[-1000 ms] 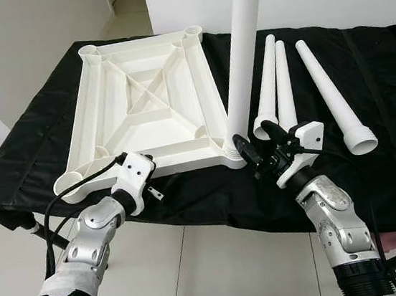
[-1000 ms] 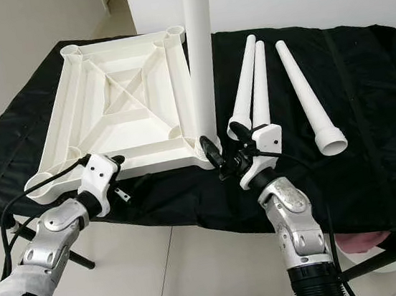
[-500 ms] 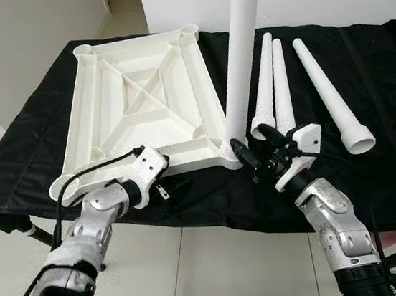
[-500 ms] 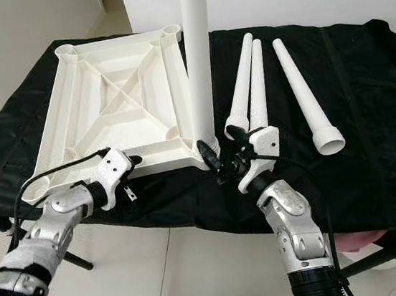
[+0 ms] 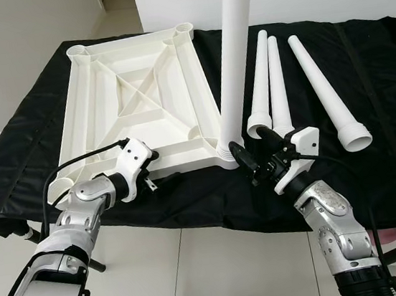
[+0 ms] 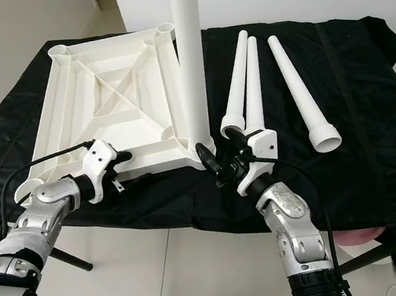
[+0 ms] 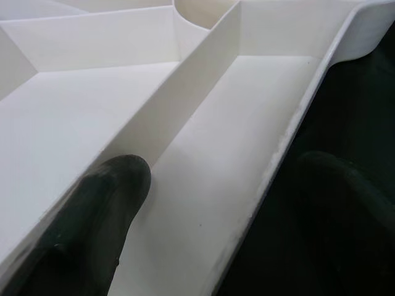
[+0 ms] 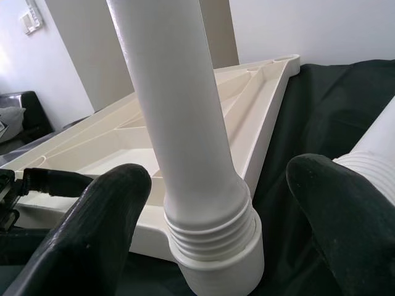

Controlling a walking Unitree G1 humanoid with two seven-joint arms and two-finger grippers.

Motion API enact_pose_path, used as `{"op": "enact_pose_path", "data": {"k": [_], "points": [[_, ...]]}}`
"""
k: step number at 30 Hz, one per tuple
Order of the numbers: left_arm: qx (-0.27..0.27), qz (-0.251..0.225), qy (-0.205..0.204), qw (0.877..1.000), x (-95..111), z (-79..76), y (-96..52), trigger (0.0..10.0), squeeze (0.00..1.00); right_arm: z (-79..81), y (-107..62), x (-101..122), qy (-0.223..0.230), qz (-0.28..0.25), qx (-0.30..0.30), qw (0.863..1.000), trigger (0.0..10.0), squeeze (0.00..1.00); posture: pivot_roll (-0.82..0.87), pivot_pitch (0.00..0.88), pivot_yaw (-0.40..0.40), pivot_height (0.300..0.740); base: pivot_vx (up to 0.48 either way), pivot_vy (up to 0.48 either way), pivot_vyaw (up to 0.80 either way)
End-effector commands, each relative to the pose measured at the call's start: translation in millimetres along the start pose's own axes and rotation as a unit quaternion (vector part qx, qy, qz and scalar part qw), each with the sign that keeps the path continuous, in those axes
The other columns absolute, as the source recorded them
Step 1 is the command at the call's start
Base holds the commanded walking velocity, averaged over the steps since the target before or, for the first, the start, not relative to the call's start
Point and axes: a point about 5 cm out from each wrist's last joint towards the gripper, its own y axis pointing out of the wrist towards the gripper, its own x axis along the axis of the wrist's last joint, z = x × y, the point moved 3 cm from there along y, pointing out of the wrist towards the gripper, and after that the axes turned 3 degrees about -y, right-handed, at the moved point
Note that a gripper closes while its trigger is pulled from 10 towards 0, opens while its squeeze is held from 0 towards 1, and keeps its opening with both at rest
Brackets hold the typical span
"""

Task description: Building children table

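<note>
The white tabletop (image 5: pixel 134 98) lies upside down on the black-covered table. One white leg (image 5: pixel 234 57) stands upright in its near right corner socket (image 8: pixel 216 246). Three loose legs (image 5: pixel 276 80) lie on the cloth to the right. My right gripper (image 5: pixel 246 140) is open just in front of the upright leg's threaded base, with a finger (image 8: pixel 105 216) to either side and neither touching it. My left gripper (image 5: pixel 153 169) is open at the tabletop's near rim (image 7: pixel 290 142). One of its fingers (image 7: pixel 105 209) rests inside the rim channel and the other is outside over the cloth.
The black cloth (image 5: pixel 360 56) hangs over the table's near edge, with light floor tiles (image 5: pixel 198 263) below. A white wall stands behind the table. A black cable (image 5: pixel 77 166) loops from my left wrist across the tabletop's near left corner.
My left gripper has moved slightly at the tabletop's near rim, and one finger now sits inside it. The right gripper stays at the leg base. The camera has shifted slightly.
</note>
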Motion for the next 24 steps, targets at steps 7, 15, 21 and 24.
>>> {"op": "enact_pose_path", "data": {"k": [7,15,21,24], "points": [[0.077,-0.016,-0.077,0.994,-16.4,13.4,-14.1,0.0,0.00,3.7,2.1,-1.3,0.004,0.002,0.005,1.000,10.0,0.00,-0.08,0.112,0.089,0.740,0.000,0.000,0.00],[0.099,-0.025,-0.094,0.990,-22.1,13.2,-14.7,0.0,0.00,4.0,3.0,-0.7,0.002,0.001,0.007,1.000,10.0,0.00,-0.08,0.114,0.086,0.740,0.000,0.000,0.00],[0.132,-0.041,-0.110,0.984,-23.8,14.4,-14.9,0.0,0.00,2.9,2.5,0.3,-0.003,0.002,0.005,1.000,10.0,0.00,-0.09,0.120,0.088,0.740,0.000,0.000,0.00],[0.141,-0.044,-0.112,0.983,-25.3,12.4,-13.7,0.0,0.00,2.7,2.2,0.4,-0.002,0.001,0.003,1.000,10.0,0.00,-0.09,0.120,0.088,0.740,0.000,0.000,0.00]]}}
